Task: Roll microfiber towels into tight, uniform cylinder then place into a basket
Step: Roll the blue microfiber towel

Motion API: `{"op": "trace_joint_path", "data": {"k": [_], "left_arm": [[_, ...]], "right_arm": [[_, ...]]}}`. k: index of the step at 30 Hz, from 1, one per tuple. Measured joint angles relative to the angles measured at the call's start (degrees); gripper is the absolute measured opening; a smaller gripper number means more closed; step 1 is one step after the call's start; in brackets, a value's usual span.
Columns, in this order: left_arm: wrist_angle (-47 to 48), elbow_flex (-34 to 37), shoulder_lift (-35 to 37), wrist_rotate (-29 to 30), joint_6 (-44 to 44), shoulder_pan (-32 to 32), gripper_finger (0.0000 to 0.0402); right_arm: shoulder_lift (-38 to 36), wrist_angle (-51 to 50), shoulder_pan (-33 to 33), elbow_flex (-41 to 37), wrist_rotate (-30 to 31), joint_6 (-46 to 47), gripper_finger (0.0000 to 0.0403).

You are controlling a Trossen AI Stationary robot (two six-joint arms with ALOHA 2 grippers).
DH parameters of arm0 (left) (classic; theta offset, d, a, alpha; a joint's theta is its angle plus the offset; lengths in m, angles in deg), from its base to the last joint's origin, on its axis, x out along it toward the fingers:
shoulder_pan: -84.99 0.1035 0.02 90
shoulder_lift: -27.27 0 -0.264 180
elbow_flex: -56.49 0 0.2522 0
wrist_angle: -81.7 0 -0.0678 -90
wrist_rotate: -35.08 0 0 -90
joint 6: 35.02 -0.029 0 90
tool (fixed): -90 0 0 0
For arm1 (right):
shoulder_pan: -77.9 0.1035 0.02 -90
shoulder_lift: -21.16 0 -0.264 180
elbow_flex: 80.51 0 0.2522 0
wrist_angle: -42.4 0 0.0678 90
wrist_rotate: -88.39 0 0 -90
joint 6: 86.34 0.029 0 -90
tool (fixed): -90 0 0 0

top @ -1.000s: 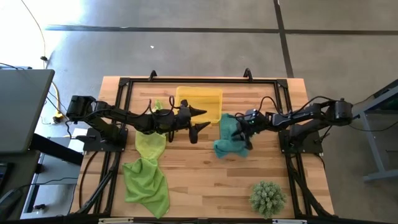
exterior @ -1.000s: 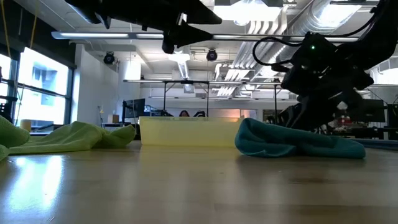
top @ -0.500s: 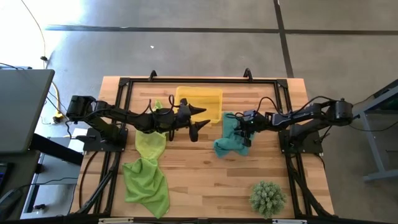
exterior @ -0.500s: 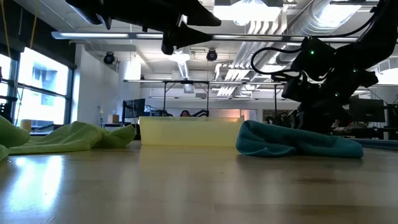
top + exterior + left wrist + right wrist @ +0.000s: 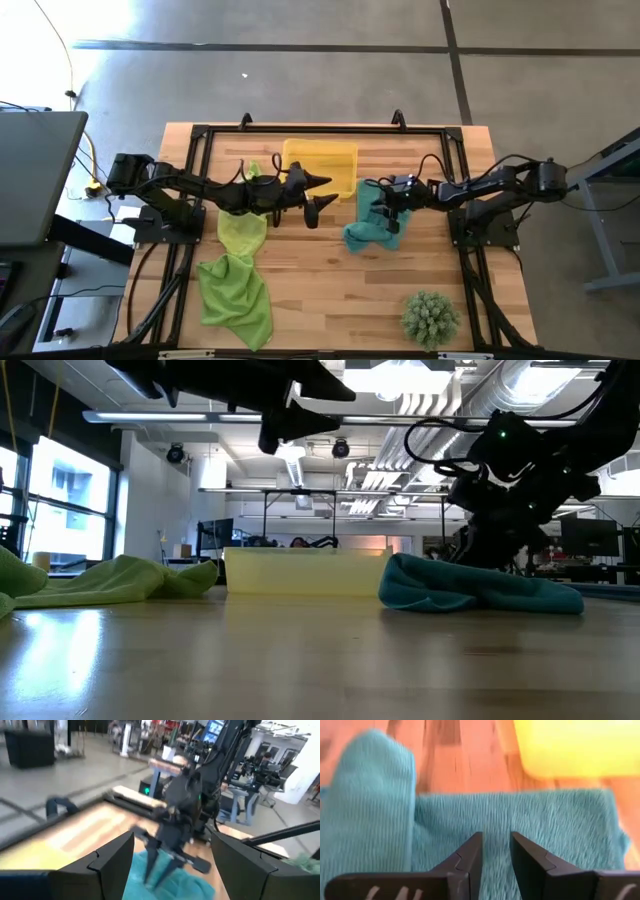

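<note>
Right gripper (image 5: pixel 385 213), fingers narrowly parted and pinching nothing, hovers directly over the crumpled teal towel (image 5: pixel 367 227), nearer than the left arm.

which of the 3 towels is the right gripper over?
The teal towel, the only teal one, lying just right of the yellow basket. The right gripper is above it. Both lime-green towels lie on the table's left side.

Teal towel (image 5: pixel 367 220), two lime-green towels (image 5: pixel 238 290), translucent yellow basket (image 5: pixel 322 155), pale wood table (image 5: pixel 330 290), spiky green plant (image 5: pixel 431 318)
</note>
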Motion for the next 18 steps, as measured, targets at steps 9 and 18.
{"op": "trace_joint_path", "data": {"k": [9,18], "left_arm": [[6.0,0.0,0.0,-0.2,5.0,-6.7,0.0254],[6.2,0.0,-0.9,4.1,5.0,-12.6,0.0254]], "right_arm": [[-0.1,3.2,0.0,0.7,-0.2,1.7,0.0089],[-0.2,-36.6,0.0,13.1,7.5,6.3,0.0089]]}}
